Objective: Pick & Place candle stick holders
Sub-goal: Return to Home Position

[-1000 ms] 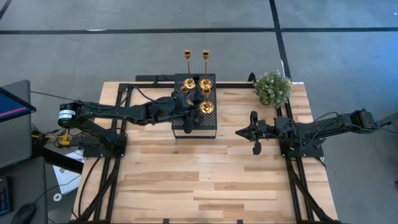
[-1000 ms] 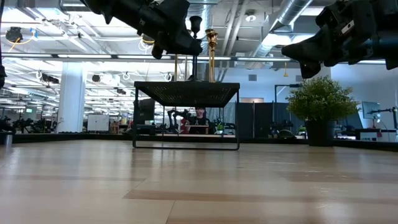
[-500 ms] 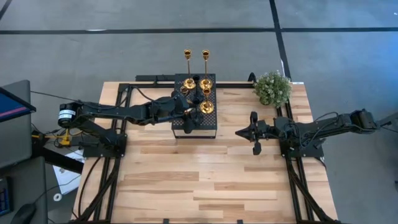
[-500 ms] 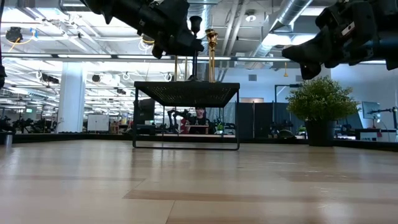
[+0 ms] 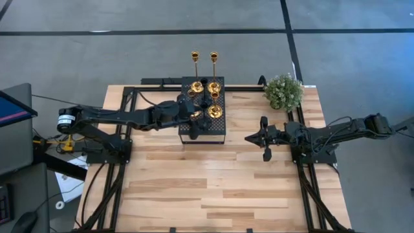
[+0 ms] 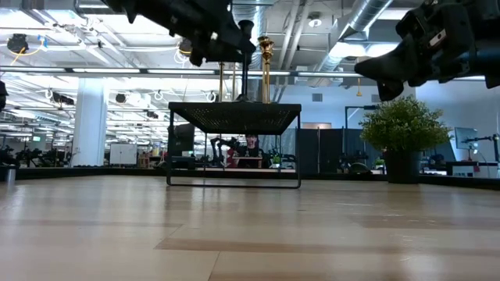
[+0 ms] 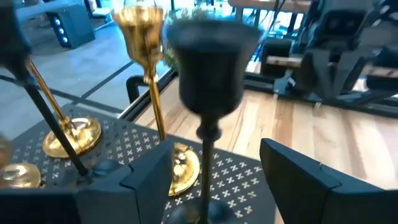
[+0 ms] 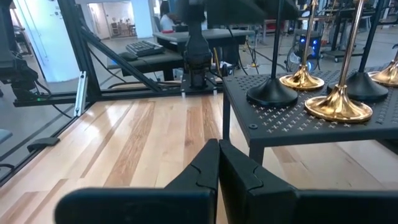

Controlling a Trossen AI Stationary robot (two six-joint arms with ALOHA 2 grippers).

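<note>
left gripper (image 7: 214, 152) wide apart; black candle holder (image 7: 210, 68) stem stands between the fingers, touching neither. gold candle stick holders (image 7: 142, 30) just behind, all on black platform (image 5: 217, 133), upper centre. right gripper (image 8: 217, 155) pressed together, empty, right of platform.

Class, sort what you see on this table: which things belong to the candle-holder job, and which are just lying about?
Belongs to the job:
gold candle stick holders
black candle stick holders
black perforated platform they stand on
left claw, open over the platform
right claw, shut, waiting aside

Just lying about:
small green plant, apart from the platform
</note>
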